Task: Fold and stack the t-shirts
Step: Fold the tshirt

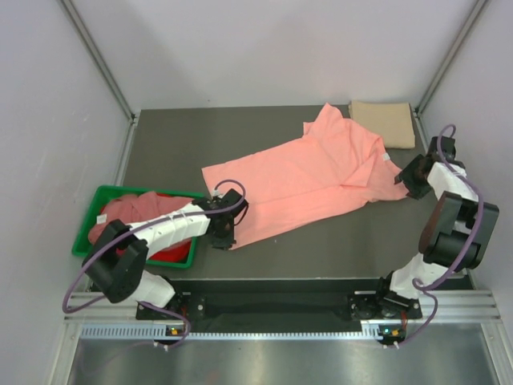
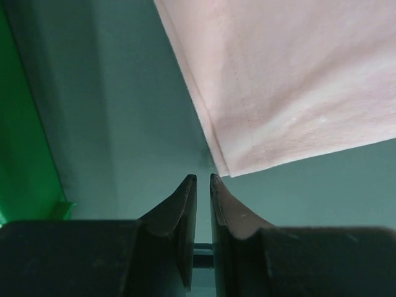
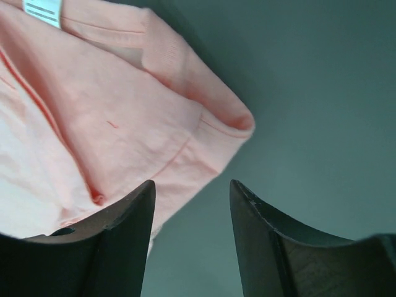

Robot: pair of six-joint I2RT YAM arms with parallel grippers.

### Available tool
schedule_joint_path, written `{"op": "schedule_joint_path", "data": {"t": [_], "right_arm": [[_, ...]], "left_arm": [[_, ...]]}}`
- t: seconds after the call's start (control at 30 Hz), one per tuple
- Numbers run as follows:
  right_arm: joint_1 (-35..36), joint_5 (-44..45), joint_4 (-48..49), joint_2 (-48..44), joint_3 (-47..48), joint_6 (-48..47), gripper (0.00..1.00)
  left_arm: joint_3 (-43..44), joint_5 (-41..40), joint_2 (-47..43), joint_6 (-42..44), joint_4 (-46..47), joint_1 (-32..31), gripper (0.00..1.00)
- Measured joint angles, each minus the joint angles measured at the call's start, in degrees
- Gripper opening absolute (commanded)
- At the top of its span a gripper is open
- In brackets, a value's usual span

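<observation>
A salmon-pink t-shirt (image 1: 304,180) lies spread slantwise across the dark table, with one sleeve folded over at its far right end. My left gripper (image 1: 228,234) hovers at the shirt's near-left hem corner (image 2: 284,93). Its jaws (image 2: 203,178) stand a narrow slit apart with only table showing between them. My right gripper (image 1: 407,181) is open at the shirt's right edge. In the right wrist view its fingers (image 3: 192,184) straddle the edge of the folded sleeve (image 3: 111,124) without gripping it. A folded tan-beige t-shirt (image 1: 383,122) rests at the back right corner.
A green plastic bin (image 1: 94,215) sits at the table's left edge beside my left arm, holding crumpled pink and red shirts (image 1: 132,210). Its wall shows in the left wrist view (image 2: 25,154). A white label (image 3: 43,11) marks the shirt's collar.
</observation>
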Motion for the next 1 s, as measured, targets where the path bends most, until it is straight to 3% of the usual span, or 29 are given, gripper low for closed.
{"op": "schedule_joint_path", "data": {"t": [0.4,0.63,1.0], "right_arm": [[-0.1,-2.0,4.9,5.9,-0.5,3.9,0.54],[-0.3,2.4,5.3,4.1,-3.9,6.1,0.52],[-0.8,4.7,8.7,3.8,-6.1,5.5,0.49]], "left_arm": [[5.6,4.3,-8.2,7.3,0.0,-2.4,0.37],[5.6,6.1,-3.0,12.3,1.7,-5.2,0.37],[5.7,2.6,5.1,13.9,2.9,-9.5,0.37]]}}
